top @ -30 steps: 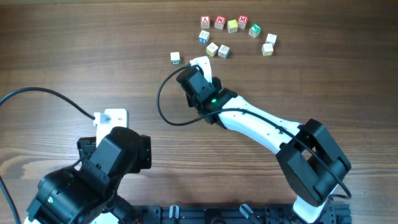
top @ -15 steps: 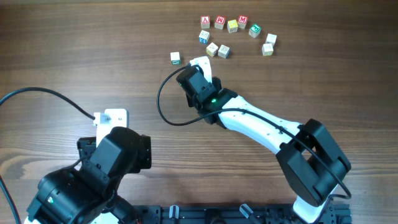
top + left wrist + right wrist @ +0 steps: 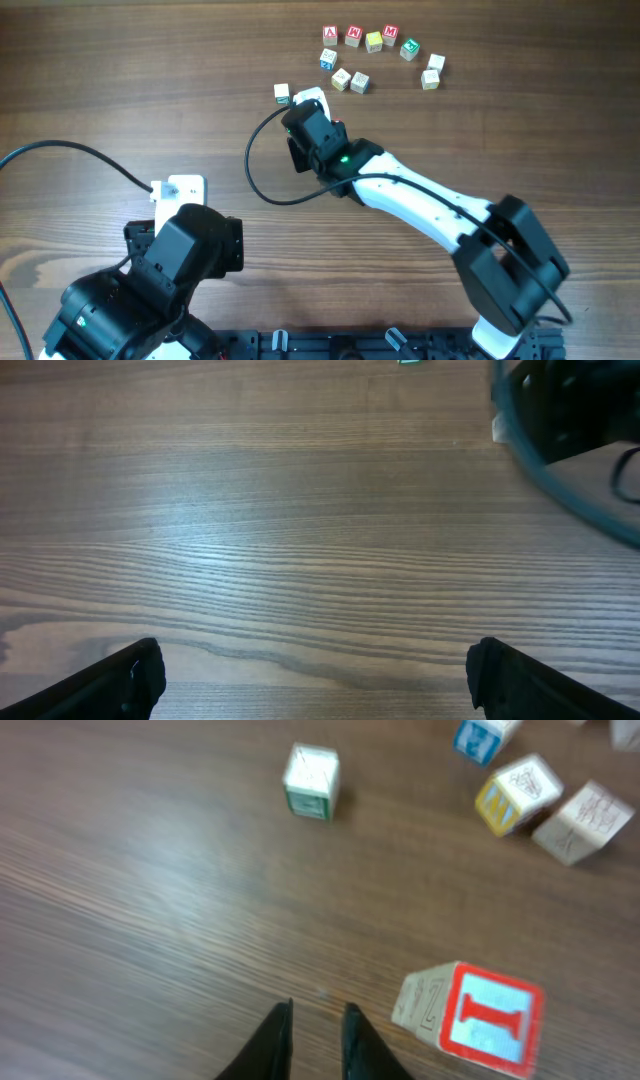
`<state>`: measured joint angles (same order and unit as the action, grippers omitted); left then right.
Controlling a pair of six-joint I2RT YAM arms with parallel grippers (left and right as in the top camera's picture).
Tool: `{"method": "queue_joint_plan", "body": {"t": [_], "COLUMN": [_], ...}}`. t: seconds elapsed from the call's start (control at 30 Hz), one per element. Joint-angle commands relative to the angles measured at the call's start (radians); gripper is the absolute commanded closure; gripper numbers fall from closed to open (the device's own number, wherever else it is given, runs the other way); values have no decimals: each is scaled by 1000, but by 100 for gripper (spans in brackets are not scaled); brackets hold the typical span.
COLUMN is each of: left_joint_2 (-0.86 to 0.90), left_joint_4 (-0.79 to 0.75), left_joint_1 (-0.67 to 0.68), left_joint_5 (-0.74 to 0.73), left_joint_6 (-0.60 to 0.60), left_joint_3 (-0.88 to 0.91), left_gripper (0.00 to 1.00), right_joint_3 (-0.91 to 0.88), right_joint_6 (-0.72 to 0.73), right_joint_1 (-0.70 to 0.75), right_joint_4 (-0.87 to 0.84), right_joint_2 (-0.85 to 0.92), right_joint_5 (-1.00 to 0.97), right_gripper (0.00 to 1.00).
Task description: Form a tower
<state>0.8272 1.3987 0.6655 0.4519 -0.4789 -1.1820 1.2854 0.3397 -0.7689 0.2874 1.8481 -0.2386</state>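
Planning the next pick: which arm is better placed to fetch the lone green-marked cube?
Right. The right gripper hangs just short of the green-marked cube; the left gripper sits over the table, far from every cube.

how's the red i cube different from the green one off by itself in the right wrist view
The red I cube shows a red-framed face with a red letter; the green cube shows a pale top and a green side. The red I cube sits close to the right wrist camera and looks bigger in the view; the green cube lies farther off, apart from the others. Both are small pale wooden cubes.
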Motion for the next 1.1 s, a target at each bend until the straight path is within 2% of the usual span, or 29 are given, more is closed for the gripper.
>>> {"method": "queue_joint_plan", "body": {"t": [0.0, 0.07, 0.1, 0.2, 0.23, 0.6, 0.77, 0.93, 1.07], "left_joint_2": [-2, -2, -2, -2, -2, -2, -2, -2, -2], "left_joint_4": [-2, -2, -2, -2, -2, -2, -2, -2, -2], "left_joint_1": [-2, -2, -2, -2, -2, -2, -2, -2, -2], "left_joint_5": [2, 2, 2, 2, 2, 2, 2, 2, 2], "left_joint_6": [8, 8, 8, 8, 8, 8, 8, 8, 8], "left_joint_3": [-2, -2, -2, -2, -2, -2, -2, -2, -2], "left_gripper": [0, 0, 0, 0, 0, 0, 0, 0, 0], "right_joint_3": [26, 26, 26, 26, 26, 26, 26, 26, 26], "right_joint_6": [44, 84, 95, 106, 106, 101, 56, 56, 53], "right_joint_1": [-5, -5, -5, -5, -5, -5, -5, 21, 130], "right_joint_4": [15, 51, 70, 168, 201, 502, 650, 671, 671], "right_joint_2": [-184, -266, -298, -407, -435, -748, -779, -784, -799], "right_joint_5": [18, -38, -74, -175, -182, -271, -308, -461, -460], "right_gripper": [71, 70, 64, 13, 0, 0, 0, 0, 0]}}
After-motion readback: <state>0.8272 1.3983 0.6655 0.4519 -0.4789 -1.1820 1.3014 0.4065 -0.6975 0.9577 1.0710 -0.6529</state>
